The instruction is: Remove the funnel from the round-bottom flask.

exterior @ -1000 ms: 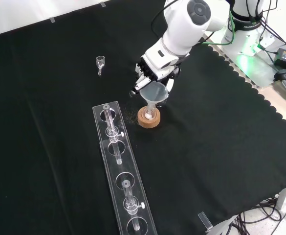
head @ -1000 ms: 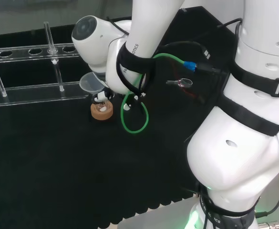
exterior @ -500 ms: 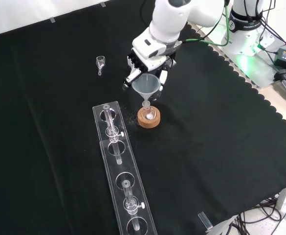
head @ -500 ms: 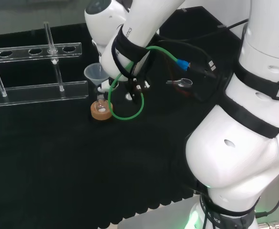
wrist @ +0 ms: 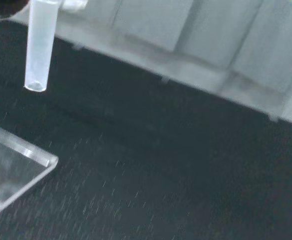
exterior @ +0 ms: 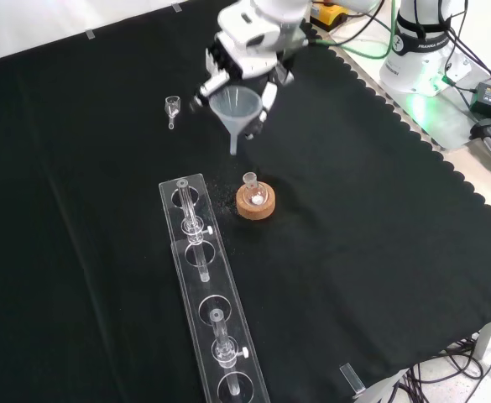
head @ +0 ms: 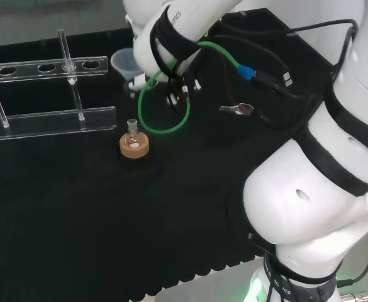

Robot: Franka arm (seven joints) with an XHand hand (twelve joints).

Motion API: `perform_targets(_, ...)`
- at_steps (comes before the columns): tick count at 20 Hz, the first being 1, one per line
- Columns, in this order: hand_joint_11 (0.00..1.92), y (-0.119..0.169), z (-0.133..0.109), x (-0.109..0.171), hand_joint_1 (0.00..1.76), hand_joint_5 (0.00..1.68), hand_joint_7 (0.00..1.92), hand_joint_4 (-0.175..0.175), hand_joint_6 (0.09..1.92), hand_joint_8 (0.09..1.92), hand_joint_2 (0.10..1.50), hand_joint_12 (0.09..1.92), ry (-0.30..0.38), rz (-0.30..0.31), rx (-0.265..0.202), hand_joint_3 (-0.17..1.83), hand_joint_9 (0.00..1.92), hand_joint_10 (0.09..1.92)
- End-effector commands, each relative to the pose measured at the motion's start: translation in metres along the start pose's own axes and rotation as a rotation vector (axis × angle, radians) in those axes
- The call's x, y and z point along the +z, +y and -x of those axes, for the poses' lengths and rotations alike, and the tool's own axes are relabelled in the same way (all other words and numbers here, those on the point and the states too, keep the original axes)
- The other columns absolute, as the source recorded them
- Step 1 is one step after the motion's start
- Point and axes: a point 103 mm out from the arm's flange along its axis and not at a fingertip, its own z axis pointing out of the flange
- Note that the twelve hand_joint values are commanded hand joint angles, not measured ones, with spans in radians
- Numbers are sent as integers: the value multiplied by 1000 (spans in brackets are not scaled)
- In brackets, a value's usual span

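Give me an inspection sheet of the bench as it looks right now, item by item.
Surface: black cloth, a few pale specks near the cork stand.
Job's things: funnel lifted clear of the round-bottom flask, its stem hanging free above the cloth; the flask sits upright on a cork ring.
Clutter: clear rack with tubes; small glass scoop; strip of tape.
Hand: hand curled round the funnel's rim.
Cables: green cable looping off the arm; black leads by the base.
Surroundings: nothing seen of note.
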Motion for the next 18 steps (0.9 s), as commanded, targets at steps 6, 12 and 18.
perform_targets(6,1920,19,53,-118,1166,1318,1599,-45,451,673,886,796,103,76,110,182,1920,305)
perform_targets(12,1920,26,37,-119,1171,1326,1608,-56,434,660,885,810,121,76,79,178,1920,309)
perform_targets(18,1920,31,24,-119,1174,1335,1614,-63,417,647,883,821,118,71,69,178,1920,304)
